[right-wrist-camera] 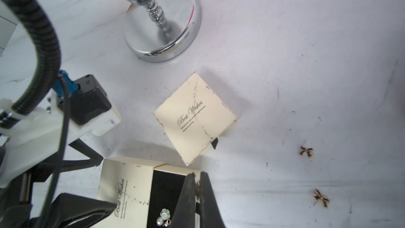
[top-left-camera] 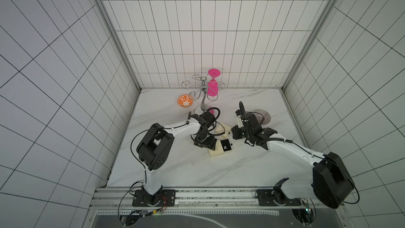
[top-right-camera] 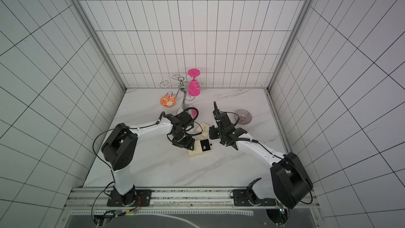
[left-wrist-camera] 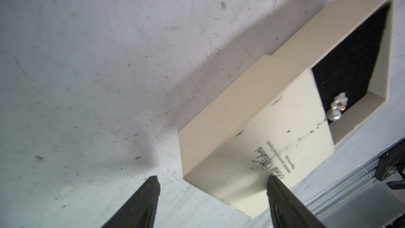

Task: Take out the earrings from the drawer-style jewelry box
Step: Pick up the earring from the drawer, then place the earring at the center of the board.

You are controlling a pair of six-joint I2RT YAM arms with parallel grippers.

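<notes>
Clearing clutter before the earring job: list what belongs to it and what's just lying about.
Job: open cream drawer box with black lining; pearl earrings inside it; loose dark bow earrings; closed cream box.
Lying about: orange-patterned bowl; chrome wire stand; pink goblet; clear glass dish.

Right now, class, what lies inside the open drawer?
Inside the drawer, pearl earrings lie on black lining. The sleeve covers its inner end, so anything there is hidden.
</notes>
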